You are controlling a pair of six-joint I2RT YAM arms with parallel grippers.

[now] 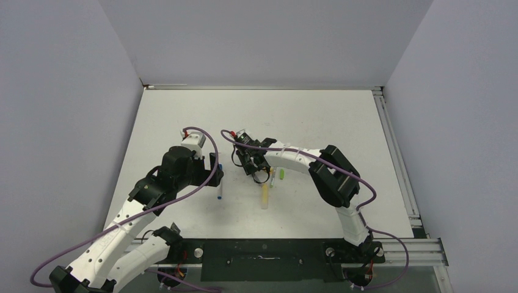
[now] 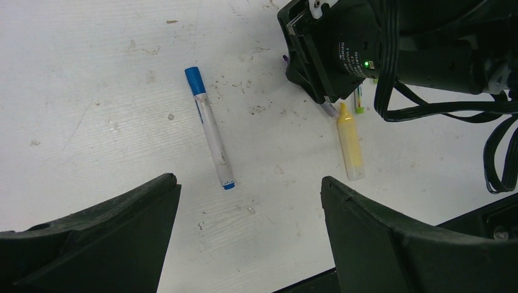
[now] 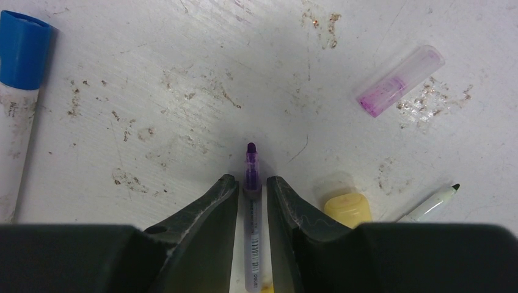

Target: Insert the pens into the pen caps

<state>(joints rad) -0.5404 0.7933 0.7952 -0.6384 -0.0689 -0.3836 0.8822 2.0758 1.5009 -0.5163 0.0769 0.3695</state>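
Observation:
A thin purple pen lies on the table with its tip pointing away, and my right gripper is closing on its barrel. The clear pink-purple cap lies apart at the upper right. Beside the right finger are a yellow cap and a thin pen with a dark tip. The white pen with a blue cap lies ahead of my left gripper, which hangs open and empty. The yellow marker and a green cap lie by the right wrist.
The right arm's black wrist and cables hang low over the pens. A metal rail runs along the table's right edge. Grey walls close in the left, back and right sides.

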